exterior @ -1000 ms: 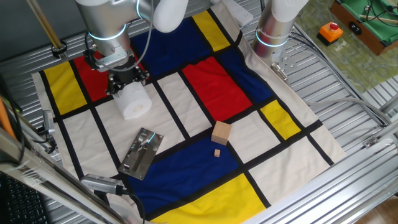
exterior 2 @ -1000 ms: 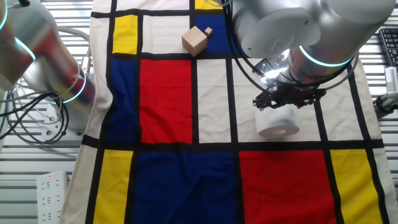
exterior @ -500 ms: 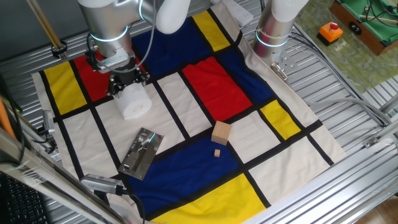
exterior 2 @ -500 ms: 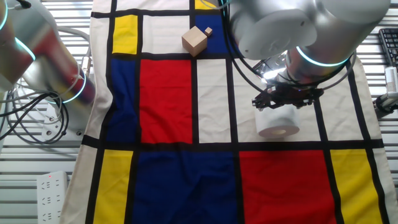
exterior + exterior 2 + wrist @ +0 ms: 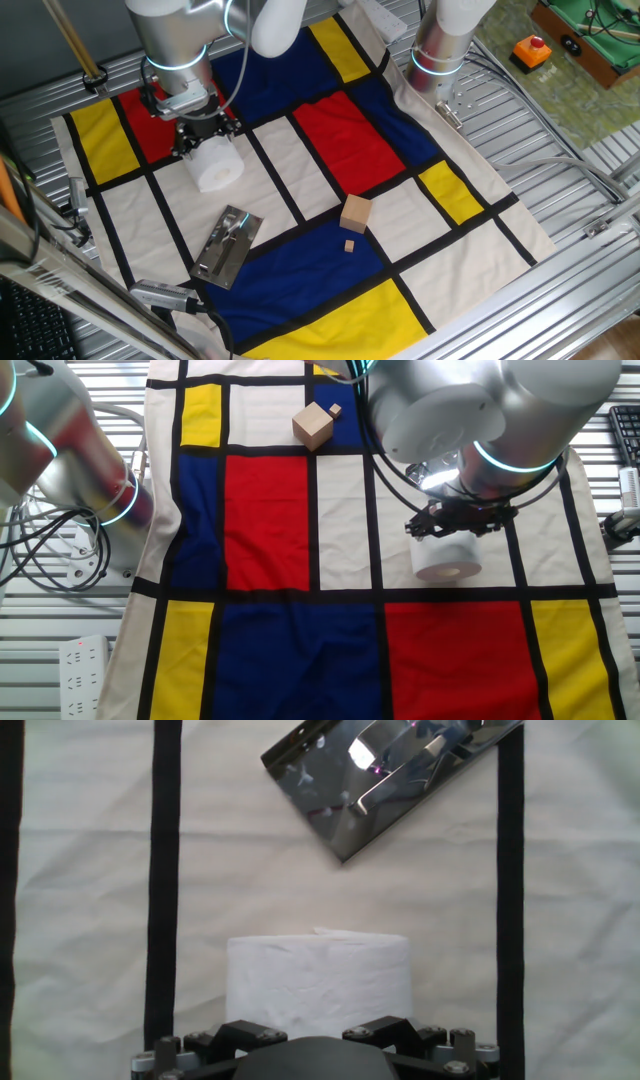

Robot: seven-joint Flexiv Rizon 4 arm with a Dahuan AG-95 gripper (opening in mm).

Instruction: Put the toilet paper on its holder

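Gripper [image 5: 205, 140] poised over toilet paper [image 5: 216, 164]; fingers open. Roll bore should be aligned with holder [image 5: 228, 244] bar.

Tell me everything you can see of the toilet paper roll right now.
The toilet paper is a plain white, soft-looking paper roll lying on its side on a white panel of the coloured cloth. One flat end, with a faint core hole, shows in the other fixed view. The hand sits right at its upper edge; the fingers are open and do not grip it. The holder lies apart from it, untouched. In the hand view the roll fills the lower centre.
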